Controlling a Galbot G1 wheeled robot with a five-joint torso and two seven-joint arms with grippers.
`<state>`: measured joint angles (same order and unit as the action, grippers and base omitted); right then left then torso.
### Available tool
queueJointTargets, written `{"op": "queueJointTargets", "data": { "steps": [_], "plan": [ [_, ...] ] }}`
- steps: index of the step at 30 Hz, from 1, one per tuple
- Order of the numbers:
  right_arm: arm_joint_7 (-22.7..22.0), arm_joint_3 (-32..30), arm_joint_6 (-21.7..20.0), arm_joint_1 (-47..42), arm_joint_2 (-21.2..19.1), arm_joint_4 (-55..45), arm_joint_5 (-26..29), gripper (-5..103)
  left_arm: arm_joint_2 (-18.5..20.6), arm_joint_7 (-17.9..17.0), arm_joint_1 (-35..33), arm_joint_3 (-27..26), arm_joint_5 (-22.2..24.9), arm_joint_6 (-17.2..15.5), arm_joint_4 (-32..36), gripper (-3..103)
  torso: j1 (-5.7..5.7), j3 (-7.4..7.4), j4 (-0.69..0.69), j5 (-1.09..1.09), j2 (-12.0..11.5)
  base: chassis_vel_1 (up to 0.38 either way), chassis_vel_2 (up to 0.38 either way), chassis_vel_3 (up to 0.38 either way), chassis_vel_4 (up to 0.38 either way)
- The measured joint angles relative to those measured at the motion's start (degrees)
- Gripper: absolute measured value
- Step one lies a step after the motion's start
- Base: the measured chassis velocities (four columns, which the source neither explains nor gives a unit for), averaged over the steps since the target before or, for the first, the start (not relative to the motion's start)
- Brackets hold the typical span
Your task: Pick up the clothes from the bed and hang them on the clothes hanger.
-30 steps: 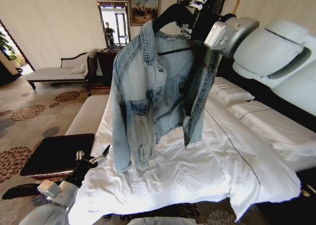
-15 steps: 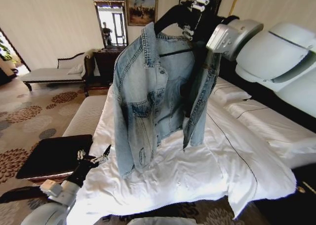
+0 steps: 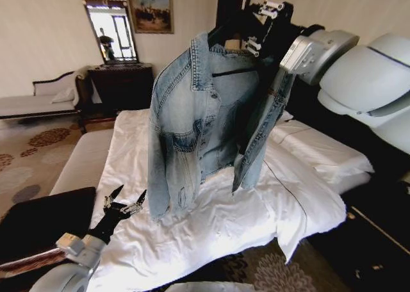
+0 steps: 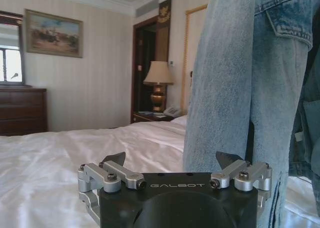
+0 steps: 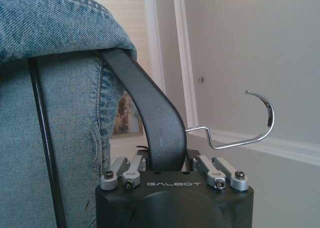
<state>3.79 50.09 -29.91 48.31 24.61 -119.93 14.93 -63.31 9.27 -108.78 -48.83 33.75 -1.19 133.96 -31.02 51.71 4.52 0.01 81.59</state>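
Right gripper [image 3: 257, 24]: raised high over the bed, its fingers closed on the black shoulder of the clothes hanger [image 5: 157, 125]; in the right wrist view the black bar rises out of the gripper [image 5: 173, 167] between the two finger pairs and curves to the upper left.
Clothes hanger hook [image 5: 250, 123]: silver wire, curling free in the air just beyond the right gripper, touching nothing.
Denim jacket [image 3: 205, 122]: light blue, draped over the hanger and hanging below the right gripper, front open, one shoulder seated on the hanger arm; its hem and sleeve end just above the white sheet.
Left gripper [image 3: 125, 202]: low, near the foot corner of the bed, fingers spread wide and holding nothing; in the left wrist view its fingertips [image 4: 114, 159] stand apart with the jacket sleeve [image 4: 240, 88] hanging just ahead of them, not touched.
Bed [image 3: 224, 228]: white sheet rumpled beneath the jacket, pillows farther back beside the right arm.
Table lamp [image 4: 158, 83]: far beyond the left gripper, on a nightstand by the wall.
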Motion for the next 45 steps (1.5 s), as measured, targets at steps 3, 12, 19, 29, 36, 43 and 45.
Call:
{"op": "queueJointTargets", "data": {
  "steps": [3, 12, 19, 29, 36, 43, 45],
  "plan": [
    [0.1, 0.0, 0.0, 0.3, -0.25, -0.13, -0.13, 35, -0.01, 0.02, 0.03, 0.03, 0.0, 0.0, -0.13, 100, 0.0, 0.0, 0.0, 0.0, 0.0, -0.124, -0.126, -0.13, -0.138],
    [0.22, 0.1, -0.77, 0.45, -1.59, -1.57, -0.15, 35, -0.01, 0.26, 0.24, 0.39, 0.02, 0.08, -0.56, 100, 0.0, 0.0, -0.02, -0.01, 0.0, -0.116, -0.118, -0.124, -0.122],
    [0.27, 0.1, -1.39, 0.94, -3.01, -2.5, 0.04, 35, 0.28, 0.36, 0.65, 0.87, 0.0, 0.1, -0.74, 100, 0.0, 0.0, -0.01, 0.0, 0.0, -0.131, -0.12, -0.12, -0.122],
    [0.28, -0.35, -2.21, 1.06, -4.87, -3.63, 0.05, 35, 0.71, 0.32, 1.29, 1.63, -0.09, -0.3, -0.91, 100, 0.0, 0.0, -0.02, -0.02, 0.0, -0.127, -0.112, -0.133, -0.128],
    [0.31, -1.44, -2.66, -0.31, -6.91, -4.79, 0.01, 35, 0.95, 0.33, 1.87, 2.2, -0.13, -0.69, -0.84, 100, 0.0, 0.0, -0.01, 0.0, 0.0, -0.122, -0.13, -0.131, -0.126],
    [1.2, -8.84, -2.99, -7.84, -10.75, -6.76, -0.76, 35, 1.22, 0.35, 1.97, 2.85, -0.95, -0.78, -0.79, 100, 0.0, 0.01, -0.02, 0.0, 0.0, -0.119, -0.136, -0.123, -0.115],
    [1.62, -10.98, -2.89, -10.34, -12.68, -7.68, -1.36, 35, 1.39, 0.35, 2.2, 3.19, -1.13, -0.84, -0.77, 100, 0.0, 0.0, -0.01, -0.01, 0.0, -0.129, -0.139, -0.133, -0.125]
  ]
}}
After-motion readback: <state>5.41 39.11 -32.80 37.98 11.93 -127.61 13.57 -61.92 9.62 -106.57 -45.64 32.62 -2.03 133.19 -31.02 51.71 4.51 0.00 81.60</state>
